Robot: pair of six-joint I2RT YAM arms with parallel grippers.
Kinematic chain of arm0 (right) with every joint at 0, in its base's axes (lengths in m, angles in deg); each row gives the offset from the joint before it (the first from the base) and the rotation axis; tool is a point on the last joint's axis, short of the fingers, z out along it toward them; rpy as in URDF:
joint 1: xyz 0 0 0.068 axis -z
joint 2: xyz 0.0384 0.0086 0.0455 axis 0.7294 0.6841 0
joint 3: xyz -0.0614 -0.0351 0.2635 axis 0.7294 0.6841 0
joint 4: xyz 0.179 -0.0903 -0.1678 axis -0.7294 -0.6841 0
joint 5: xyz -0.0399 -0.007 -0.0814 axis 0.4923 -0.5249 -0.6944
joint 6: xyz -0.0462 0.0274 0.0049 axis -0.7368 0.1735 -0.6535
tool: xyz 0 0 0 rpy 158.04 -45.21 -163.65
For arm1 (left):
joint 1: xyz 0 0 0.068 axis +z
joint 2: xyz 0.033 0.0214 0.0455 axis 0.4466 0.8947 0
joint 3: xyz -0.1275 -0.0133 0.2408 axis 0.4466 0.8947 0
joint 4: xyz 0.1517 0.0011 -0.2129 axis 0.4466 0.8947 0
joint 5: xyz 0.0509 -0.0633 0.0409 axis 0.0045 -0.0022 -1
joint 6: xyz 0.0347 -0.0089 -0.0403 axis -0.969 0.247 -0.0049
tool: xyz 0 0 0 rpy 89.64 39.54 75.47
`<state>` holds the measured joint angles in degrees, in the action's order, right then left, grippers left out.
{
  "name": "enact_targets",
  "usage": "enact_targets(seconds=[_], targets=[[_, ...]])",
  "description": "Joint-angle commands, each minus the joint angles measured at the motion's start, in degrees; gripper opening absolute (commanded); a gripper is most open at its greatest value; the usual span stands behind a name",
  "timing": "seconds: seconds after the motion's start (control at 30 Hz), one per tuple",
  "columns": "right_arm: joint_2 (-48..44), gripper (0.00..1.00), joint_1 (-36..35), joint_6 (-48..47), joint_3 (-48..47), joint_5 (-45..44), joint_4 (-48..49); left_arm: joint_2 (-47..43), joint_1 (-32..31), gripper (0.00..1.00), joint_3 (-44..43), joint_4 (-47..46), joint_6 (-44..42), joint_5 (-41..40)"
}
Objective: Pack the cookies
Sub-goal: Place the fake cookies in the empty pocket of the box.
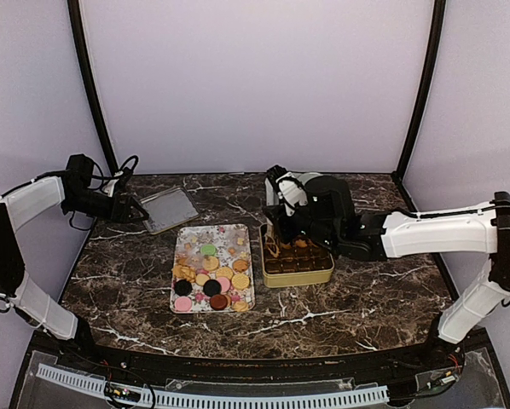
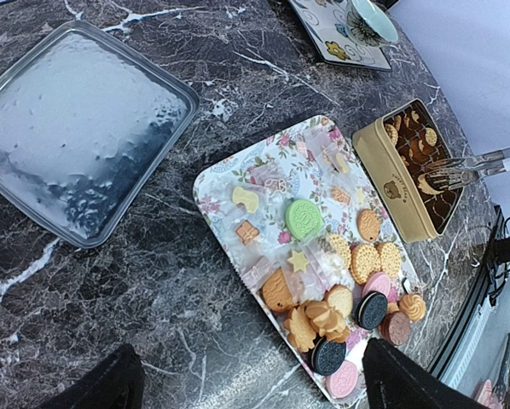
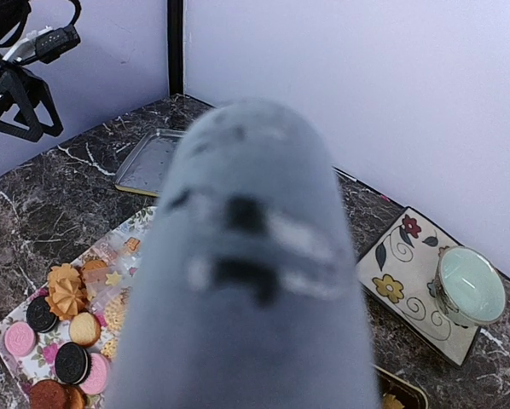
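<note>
The right hand (image 1: 281, 228) is closed on metal tongs (image 2: 464, 169). The tips of the tongs stand over the gold tin (image 2: 383, 183), just at one tan cookie (image 2: 427, 183). I cannot tell if this cookie is gripped or lies in the tin. The step, as I judge it, is to put a cookie into the tin. To do it well, I think the tips should go low into a free place and open only a little. Then they should rise straight up, so that the neighbours are not dragged and the wall of the tin is not hit. Most of the cookies (image 2: 340, 290) lie on the flowery tray (image 2: 263, 166), just beside the tin, so they are near the right hand and to its left. Some lie in the tin below it. The left hand (image 2: 255, 388) is wide open and holds nothing. It hovers near the silver lid (image 2: 76, 128) on the bench (image 1: 366, 298), apart from the cookies.
</note>
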<state>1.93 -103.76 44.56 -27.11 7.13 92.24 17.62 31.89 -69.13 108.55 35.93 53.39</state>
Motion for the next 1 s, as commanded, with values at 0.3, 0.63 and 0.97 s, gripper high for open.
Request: enact_targets(seconds=[0.3, 0.63, 0.97], targets=[[1.5, 0.36, 0.4, -0.1, -0.1, 1.2, 5.4, -0.6, 0.3, 0.91, -1.6, 1.5, -0.7, 0.8], [-1.7, 0.36, 0.4, -0.3, -2.3, 1.3, 4.6, -0.5, 0.3, 0.91, -2.0, 1.8, -0.7, 0.8], [2.4, 0.35, -2.5, 2.0, -9.2, 4.8, 6.1, -0.1, 0.3, 0.93, -2.0, 2.5, -1.3, 0.4]])
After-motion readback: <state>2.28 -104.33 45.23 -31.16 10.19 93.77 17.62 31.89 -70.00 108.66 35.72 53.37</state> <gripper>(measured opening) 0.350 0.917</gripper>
